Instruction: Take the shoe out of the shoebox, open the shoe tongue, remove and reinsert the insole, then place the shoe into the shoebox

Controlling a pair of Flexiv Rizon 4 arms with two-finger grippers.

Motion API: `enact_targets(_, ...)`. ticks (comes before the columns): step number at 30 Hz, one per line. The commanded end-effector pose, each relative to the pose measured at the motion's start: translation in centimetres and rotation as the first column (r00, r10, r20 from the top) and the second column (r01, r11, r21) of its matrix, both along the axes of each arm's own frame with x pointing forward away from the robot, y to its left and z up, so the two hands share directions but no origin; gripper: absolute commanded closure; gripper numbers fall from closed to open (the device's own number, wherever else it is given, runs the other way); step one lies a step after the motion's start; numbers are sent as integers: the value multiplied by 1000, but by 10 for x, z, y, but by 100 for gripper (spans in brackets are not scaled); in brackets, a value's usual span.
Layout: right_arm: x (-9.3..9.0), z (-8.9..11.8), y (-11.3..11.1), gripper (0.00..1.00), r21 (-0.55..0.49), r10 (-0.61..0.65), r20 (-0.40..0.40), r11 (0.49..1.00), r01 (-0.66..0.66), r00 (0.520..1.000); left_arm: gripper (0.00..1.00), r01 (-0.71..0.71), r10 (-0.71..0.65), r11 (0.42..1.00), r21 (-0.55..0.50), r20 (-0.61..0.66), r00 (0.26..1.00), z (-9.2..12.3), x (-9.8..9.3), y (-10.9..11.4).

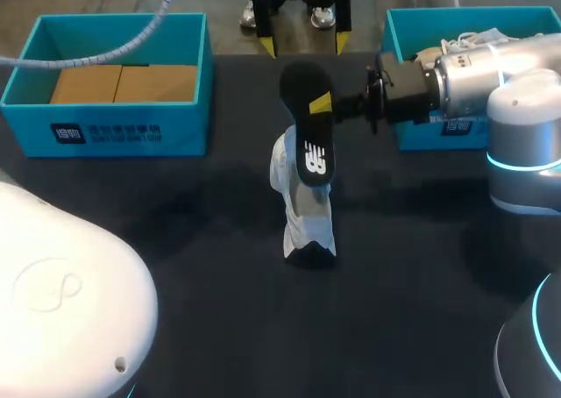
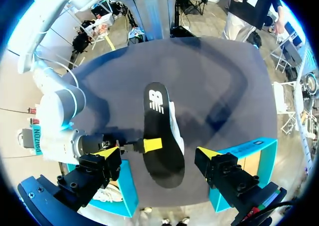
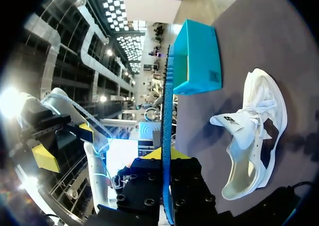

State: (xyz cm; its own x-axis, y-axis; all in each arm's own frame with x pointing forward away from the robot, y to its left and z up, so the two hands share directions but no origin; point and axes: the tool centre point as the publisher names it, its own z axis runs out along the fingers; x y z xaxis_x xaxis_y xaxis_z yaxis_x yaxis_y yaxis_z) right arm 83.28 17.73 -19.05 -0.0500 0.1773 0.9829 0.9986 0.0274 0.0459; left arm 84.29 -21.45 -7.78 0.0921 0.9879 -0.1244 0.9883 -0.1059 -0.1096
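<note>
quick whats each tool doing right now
left tool: open, holding nothing
right tool: closed on the insole, above the shoe

White shoe [image 1: 307, 216] on dark table [image 1: 219, 328]; black insole [image 1: 307, 122] out, held just above it

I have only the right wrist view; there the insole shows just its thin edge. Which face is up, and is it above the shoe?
Observer: The printed black face is up; the insole, held in the right pincer, hangs above the white shoe.
Operator: Is the left pincer free?
Observer: Yes, it is open and empty.
Operator: Where is the other shoebox?
Observer: At the table's far right; a second white shoe lies in it.
</note>
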Motion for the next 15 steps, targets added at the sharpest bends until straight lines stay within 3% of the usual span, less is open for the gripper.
enact_targets(1, 2, 2, 0, 100, -4, 6, -1, 1000, -6, 1000, 0, -2, 2, 1000, -7, 8, 1000, 0, -1, 2)
enact_targets(15, -1, 2, -4, 100, 0, 7, -2, 1000, -7, 1000, 0, 5, -2, 997, -77, 47, 999, -3, -2, -5)
